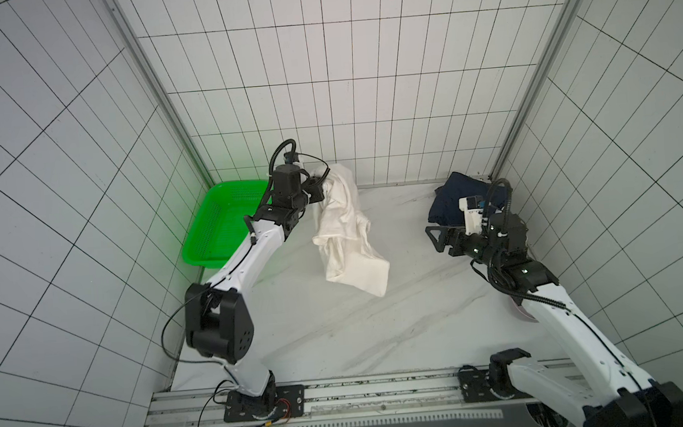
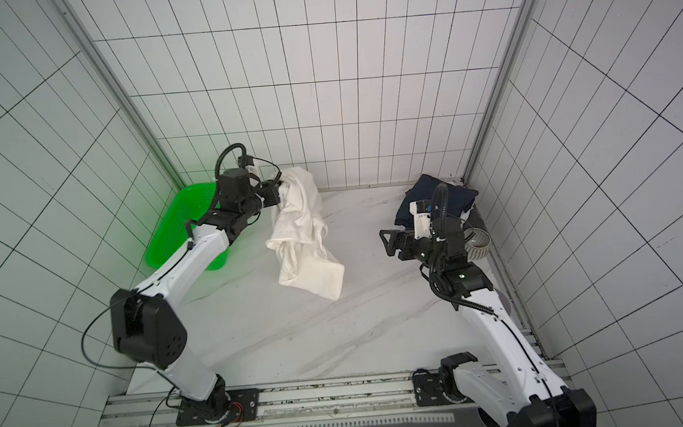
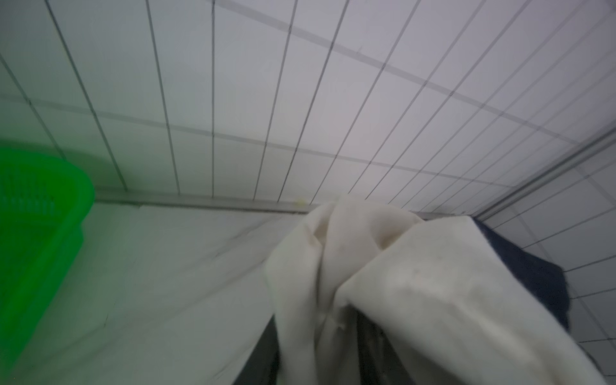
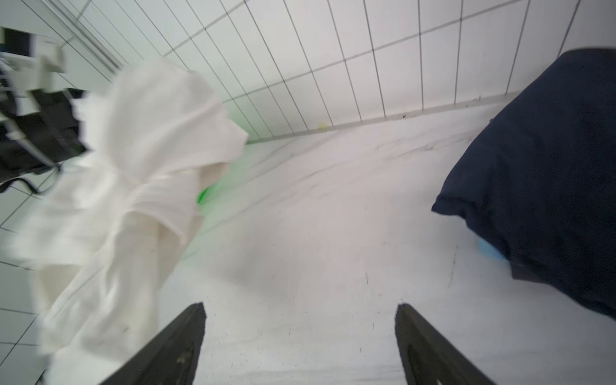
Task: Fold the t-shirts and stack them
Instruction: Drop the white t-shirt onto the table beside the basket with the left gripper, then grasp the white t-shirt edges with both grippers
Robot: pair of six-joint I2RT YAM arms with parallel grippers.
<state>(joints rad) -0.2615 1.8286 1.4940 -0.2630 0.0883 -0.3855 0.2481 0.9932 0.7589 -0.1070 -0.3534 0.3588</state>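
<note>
Cream-white t-shirt (image 1: 346, 239): not yet folded, bunched, draped over your left gripper (image 1: 321, 189) far centre, tail on the table (image 1: 319, 329); cloth hides the jaws, grip unknowable. Navy shirt (image 1: 451, 197): folded, far right. Right gripper (image 4: 300, 306): wide, empty. Green basket (image 1: 216, 228): far left, no obstruction.

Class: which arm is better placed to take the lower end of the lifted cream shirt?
Right, probably: the right gripper is open, empty and faces the cream shirt; the left gripper is buried in the shirt's raised top.
</note>
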